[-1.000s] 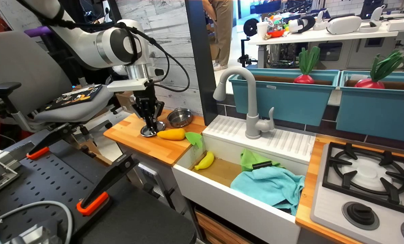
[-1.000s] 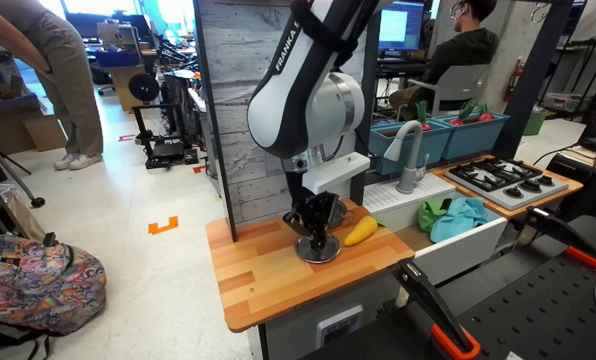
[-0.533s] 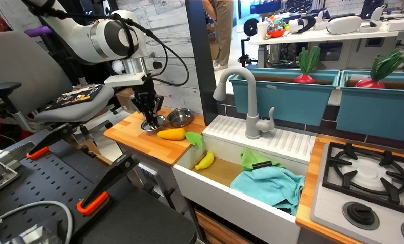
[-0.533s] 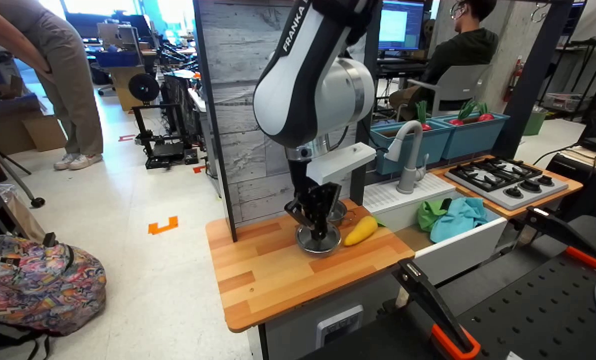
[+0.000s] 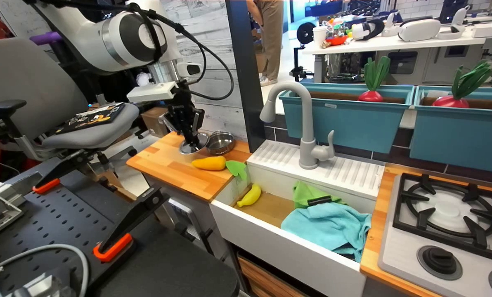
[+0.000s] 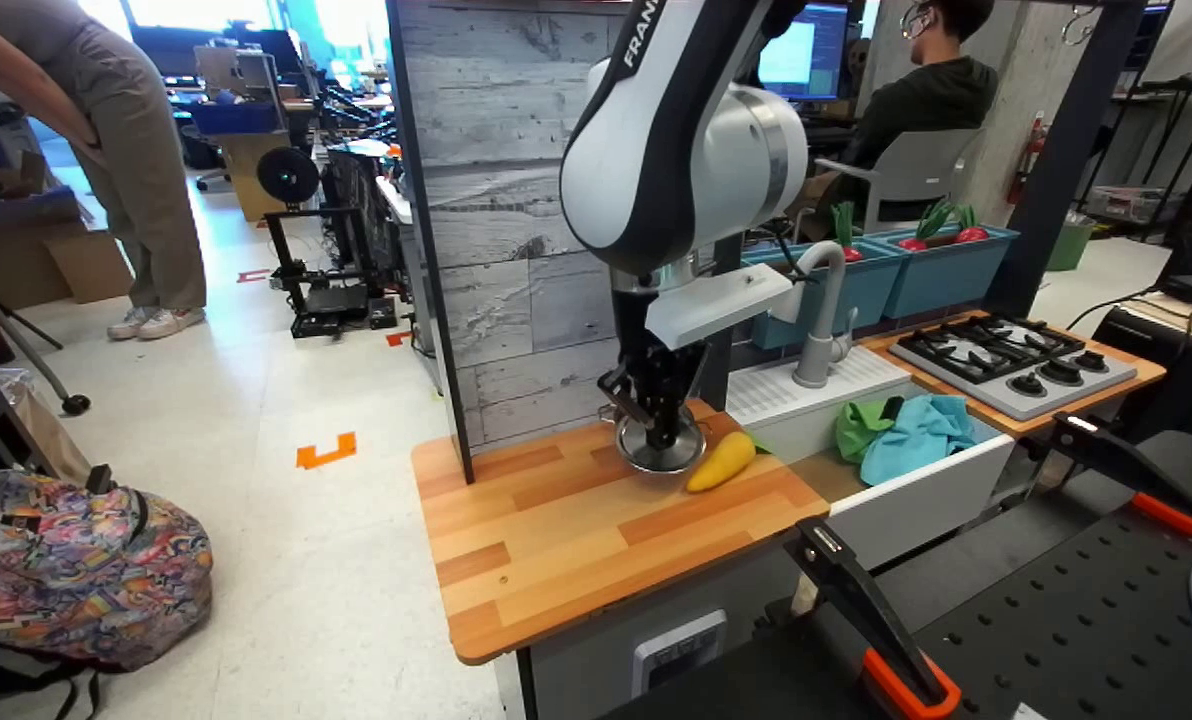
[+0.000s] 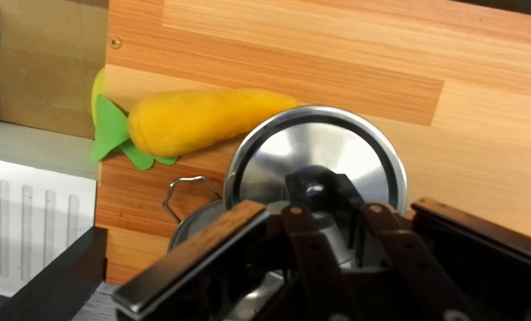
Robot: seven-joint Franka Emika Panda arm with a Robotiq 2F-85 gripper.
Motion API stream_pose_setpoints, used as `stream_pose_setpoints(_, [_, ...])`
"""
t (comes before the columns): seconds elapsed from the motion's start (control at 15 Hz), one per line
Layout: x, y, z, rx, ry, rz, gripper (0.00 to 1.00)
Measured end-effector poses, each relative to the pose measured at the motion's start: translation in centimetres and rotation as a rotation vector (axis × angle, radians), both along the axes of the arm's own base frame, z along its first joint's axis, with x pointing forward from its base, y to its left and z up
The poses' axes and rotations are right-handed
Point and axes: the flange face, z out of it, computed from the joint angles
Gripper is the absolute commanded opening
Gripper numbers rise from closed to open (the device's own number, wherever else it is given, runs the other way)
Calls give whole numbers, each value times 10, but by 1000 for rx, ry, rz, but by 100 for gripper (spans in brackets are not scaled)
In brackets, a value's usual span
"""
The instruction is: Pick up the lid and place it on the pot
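The lid (image 5: 185, 147) is a round silver disc with a dark ring near its rim. It hangs a little above the wooden counter, slightly tilted, and also shows in an exterior view (image 6: 686, 447) and in the wrist view (image 7: 316, 145). My gripper (image 5: 193, 142) is shut on the knob at the lid's middle; its fingertips also show in the wrist view (image 7: 320, 183). The pot (image 5: 221, 143), shiny and open on top, stands on the counter beside the lid. In the wrist view the pot (image 7: 198, 223) is partly hidden by the lid and gripper.
A yellow-orange plush vegetable (image 5: 209, 163) with green leaves lies on the counter close to the lid and pot. A grey wood-pattern wall (image 6: 556, 330) stands behind the pot. The white sink (image 5: 287, 241) with a grey faucet (image 5: 308, 123) adjoins the counter.
The lid has risen off the counter in my gripper. It has moved back toward the wall and closer to the pot, and has tilted slightly. The pot and plush vegetable have not moved.
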Motion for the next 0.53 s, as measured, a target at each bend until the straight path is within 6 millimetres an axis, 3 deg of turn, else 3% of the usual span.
stream_pose_setpoints(0.53, [18, -34, 17, 5, -30, -64, 5])
